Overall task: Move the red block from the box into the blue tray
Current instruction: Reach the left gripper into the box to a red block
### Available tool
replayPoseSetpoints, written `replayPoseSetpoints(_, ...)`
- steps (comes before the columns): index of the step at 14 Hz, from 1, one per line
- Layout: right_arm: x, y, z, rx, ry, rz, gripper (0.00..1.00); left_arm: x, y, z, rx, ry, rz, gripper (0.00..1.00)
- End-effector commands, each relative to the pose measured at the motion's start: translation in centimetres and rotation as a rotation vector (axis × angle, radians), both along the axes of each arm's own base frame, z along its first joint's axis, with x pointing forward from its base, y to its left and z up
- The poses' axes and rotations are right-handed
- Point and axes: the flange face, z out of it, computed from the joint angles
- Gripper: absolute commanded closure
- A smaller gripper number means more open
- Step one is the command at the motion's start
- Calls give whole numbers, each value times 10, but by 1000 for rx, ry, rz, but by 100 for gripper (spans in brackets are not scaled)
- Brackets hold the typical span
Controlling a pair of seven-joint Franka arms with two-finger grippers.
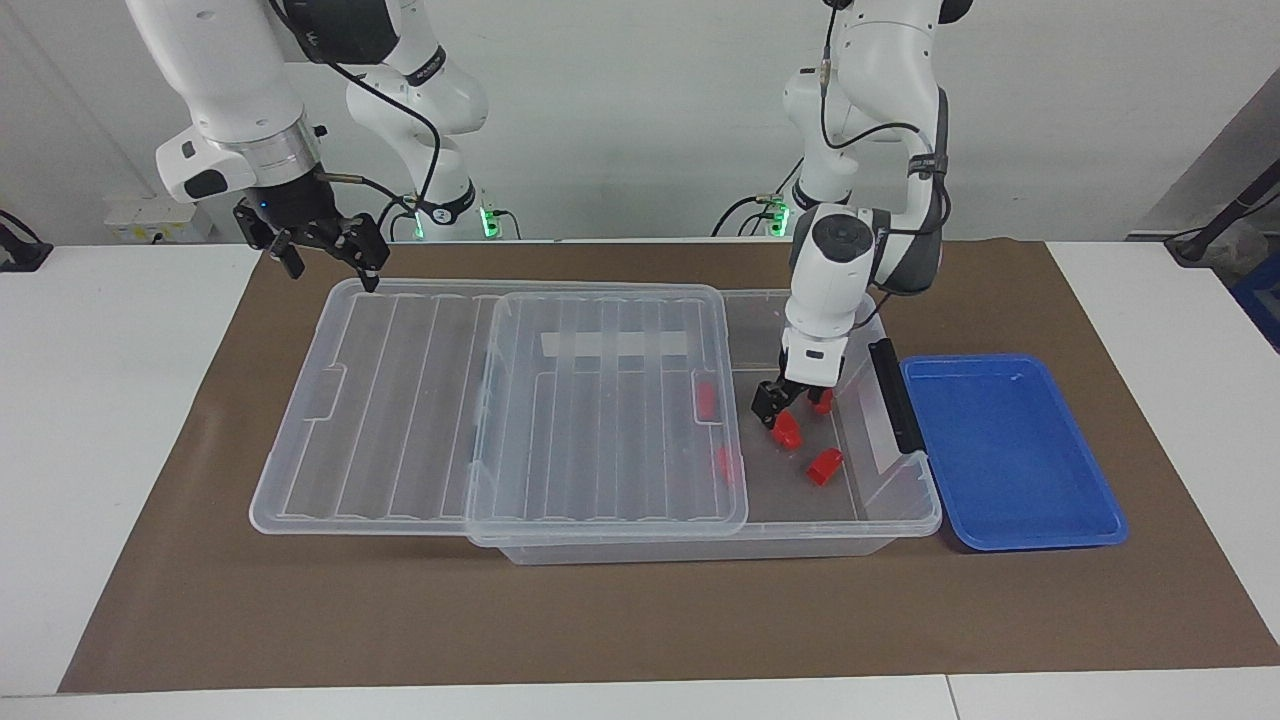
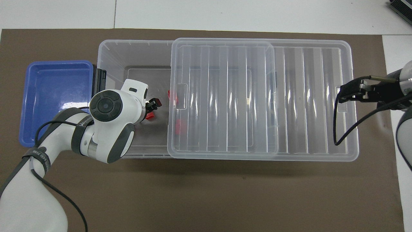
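Reaching down into the open end of the box [image 1: 850, 500], the left gripper [image 1: 790, 405] has its fingers [image 1: 765, 405] straddling a red block [image 1: 786, 430] on the box floor; they have not clenched on it and only bracket it. Another red piece [image 1: 824, 465] lies just beside that block, nearer the box's front wall. Two more [image 1: 706, 400] show dimly through the lid [image 1: 610, 400], which is slid toward the right arm's end and overhangs the box there.

Blue tray [image 1: 1010, 450] sits on the desk [image 1: 120, 420] just beside the box's latched end, toward the left arm's end, with nothing in it.

Right gripper [image 1: 325, 245] hangs over the lid's corner away from the box's open end, fingers spread, holding nothing; that arm waits.

Step in hand, as judged: the pick. Next move likely calls for a firm close on the one block, a straight lift clear of the box wall and latch [image 1: 895, 395], then a carry across to the tray.
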Motion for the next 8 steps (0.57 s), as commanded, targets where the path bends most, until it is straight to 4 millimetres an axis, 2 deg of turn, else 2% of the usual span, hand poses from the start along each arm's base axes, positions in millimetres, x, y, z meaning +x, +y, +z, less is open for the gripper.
replayPoseSetpoints(1,-4,0,0,2,-5,11,0,5,1,-8,11,-23,-13,2)
replayPoseSetpoints(3,-5,0,2,1,-6,11,0,4,1,-13,15,-16,-24,9)
replayPoseSetpoints(4,-6,0,4,1,-12,11,0,4,0,-12,15,-18,-26,21)
replayPoseSetpoints(5,-6,0,4,1,-12,11,0,4,0,-13,16,-15,-27,52)
replayPoseSetpoints(6,-6,0,4,1,-12,11,0,4,1,-13,19,-9,-28,100)
replayPoseSetpoints(8,-6,0,3,1,-11,11,0,4,2,-10,38,28,-29,100)
